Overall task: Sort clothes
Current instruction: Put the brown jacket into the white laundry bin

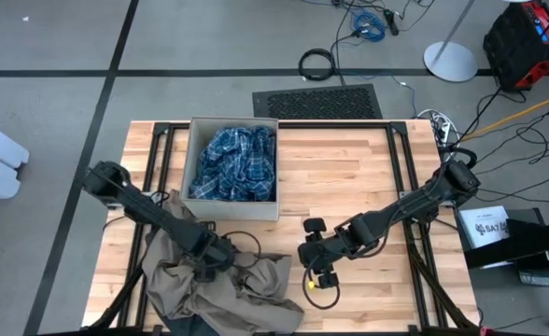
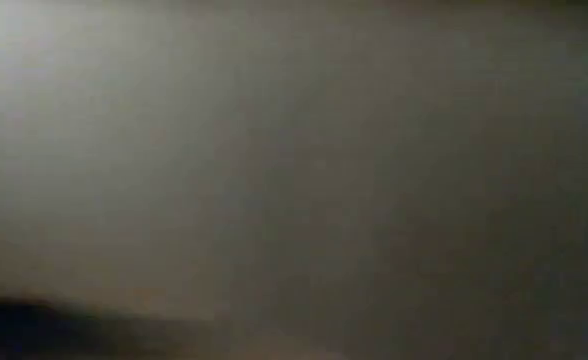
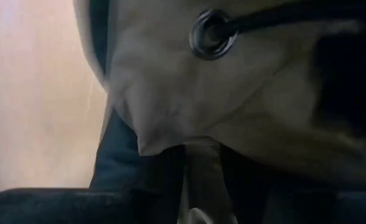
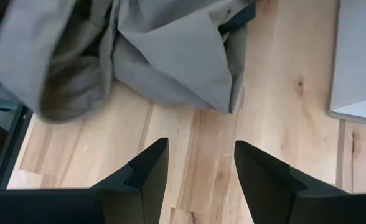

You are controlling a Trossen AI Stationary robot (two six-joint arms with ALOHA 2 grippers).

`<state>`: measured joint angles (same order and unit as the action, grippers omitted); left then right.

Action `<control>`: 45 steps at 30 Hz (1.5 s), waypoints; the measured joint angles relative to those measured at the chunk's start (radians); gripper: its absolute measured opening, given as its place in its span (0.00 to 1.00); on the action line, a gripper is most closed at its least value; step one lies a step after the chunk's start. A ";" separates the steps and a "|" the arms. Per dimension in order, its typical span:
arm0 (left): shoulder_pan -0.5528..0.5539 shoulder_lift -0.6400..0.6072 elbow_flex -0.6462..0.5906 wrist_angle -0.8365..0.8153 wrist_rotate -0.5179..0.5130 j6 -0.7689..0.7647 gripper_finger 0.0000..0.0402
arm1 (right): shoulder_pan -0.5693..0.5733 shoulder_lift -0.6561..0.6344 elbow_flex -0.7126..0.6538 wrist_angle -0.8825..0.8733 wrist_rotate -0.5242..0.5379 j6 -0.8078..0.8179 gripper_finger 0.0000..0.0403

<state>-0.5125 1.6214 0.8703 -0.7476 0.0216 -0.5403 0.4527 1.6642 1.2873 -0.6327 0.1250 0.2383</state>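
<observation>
From above, the left gripper [image 1: 220, 254] is sitting buried in the khaki-tan garment [image 1: 176, 275] just beside the cardboard box [image 1: 279, 213], where the plaid garment [image 1: 235, 165] is lying sorted. Its wrist view is showing fabric against the fingers, probably pinched, though I cannot tell. The right gripper [image 4: 198, 171], jaws spread and empty, is pointing at that garment.

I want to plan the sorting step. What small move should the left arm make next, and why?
Probably lift the left tool a little. It is buried in the khaki garment at the table's near edge, while the plaid garment already lies in the box. The right tool stands open over bare wood, holding nothing.
</observation>
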 joint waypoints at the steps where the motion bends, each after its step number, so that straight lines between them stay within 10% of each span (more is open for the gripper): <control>1: 0.001 0.025 0.005 -0.001 -0.003 0.016 0.28 | -0.003 0.000 0.000 0.000 0.000 -0.003 0.42; 10: 0.003 0.029 0.053 0.005 -0.140 0.057 0.02 | -0.029 -0.001 0.000 0.000 0.001 -0.033 0.42; 27: 0.002 -0.385 0.304 0.015 -0.455 0.163 0.00 | -0.005 -0.241 -0.001 0.028 0.048 -0.073 0.42; 45: 0.040 -0.436 0.637 0.032 -0.633 0.343 0.00 | 0.061 -0.356 0.000 0.163 0.131 -0.087 0.42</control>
<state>-0.4726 1.1854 1.5073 -0.7155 -0.6112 -0.1970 0.5138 1.3078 1.2873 -0.4699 0.2560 0.1512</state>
